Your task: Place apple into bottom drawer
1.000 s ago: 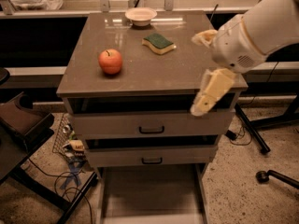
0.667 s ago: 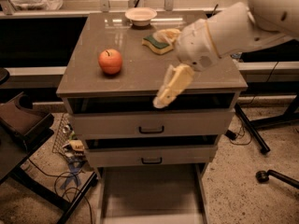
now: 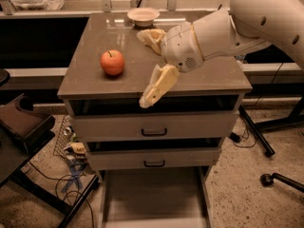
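The red-orange apple (image 3: 112, 62) sits on the left part of the grey cabinet top (image 3: 95, 82). My gripper (image 3: 148, 65) hangs over the middle of the top, right of the apple and apart from it. Its two cream fingers are spread wide, one (image 3: 152, 38) toward the back and one (image 3: 156, 87) over the front edge, with nothing between them. The bottom drawer (image 3: 154, 198) is pulled out at floor level; its grey floor is bare. The sponge is hidden behind my arm.
A white bowl (image 3: 143, 16) stands at the back of the cabinet top. The two upper drawers (image 3: 154, 126) with black handles are closed. A dark chair (image 3: 23, 127) and cables lie at the left; a chair base (image 3: 278, 177) is at the right.
My arm and gripper have swung left across the cabinet top, from its right edge to the middle, closer to the apple. The apple has not moved.
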`<action>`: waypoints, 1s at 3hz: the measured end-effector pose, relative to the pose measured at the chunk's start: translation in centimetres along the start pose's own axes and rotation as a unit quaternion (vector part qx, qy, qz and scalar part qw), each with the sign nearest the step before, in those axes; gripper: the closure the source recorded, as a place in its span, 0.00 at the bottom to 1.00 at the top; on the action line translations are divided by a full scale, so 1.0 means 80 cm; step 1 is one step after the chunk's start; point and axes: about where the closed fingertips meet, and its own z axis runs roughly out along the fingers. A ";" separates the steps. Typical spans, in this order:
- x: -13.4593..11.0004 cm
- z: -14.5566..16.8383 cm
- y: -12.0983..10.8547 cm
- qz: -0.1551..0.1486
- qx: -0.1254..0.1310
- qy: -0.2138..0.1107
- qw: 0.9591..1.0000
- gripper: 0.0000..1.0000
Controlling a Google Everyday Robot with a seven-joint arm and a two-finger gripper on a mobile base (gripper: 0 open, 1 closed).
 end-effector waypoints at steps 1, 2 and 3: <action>-0.006 0.031 -0.021 -0.011 -0.011 -0.010 1.000 0.00; -0.012 0.094 -0.065 -0.022 -0.022 -0.030 0.999 0.00; -0.011 0.139 -0.100 -0.020 -0.024 -0.040 0.999 0.00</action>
